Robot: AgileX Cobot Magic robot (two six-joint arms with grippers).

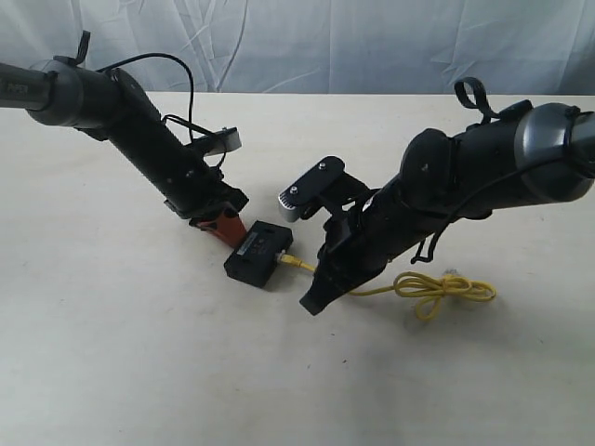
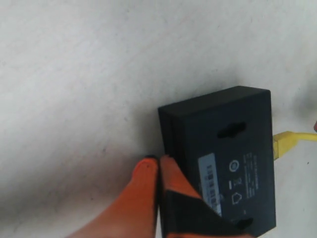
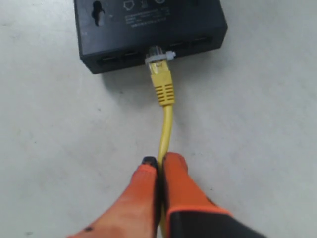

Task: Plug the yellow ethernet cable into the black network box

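Pushing the small clear plastic plug straight in, without letting the cord buckle, looks like what this step needs. The plug sits at the mouth of one socket in the row of ports on the flat rectangular black plastic network box, and whether it has latched cannot be told. The right gripper is clenched on the thin yellow ethernet cable a little behind its ribbed boot, jaws nearly together. The left gripper is closed on nothing, its orange fingertips touching the box's rear edge, apparently bracing it. The cord's slack lies looped on the pale tabletop.
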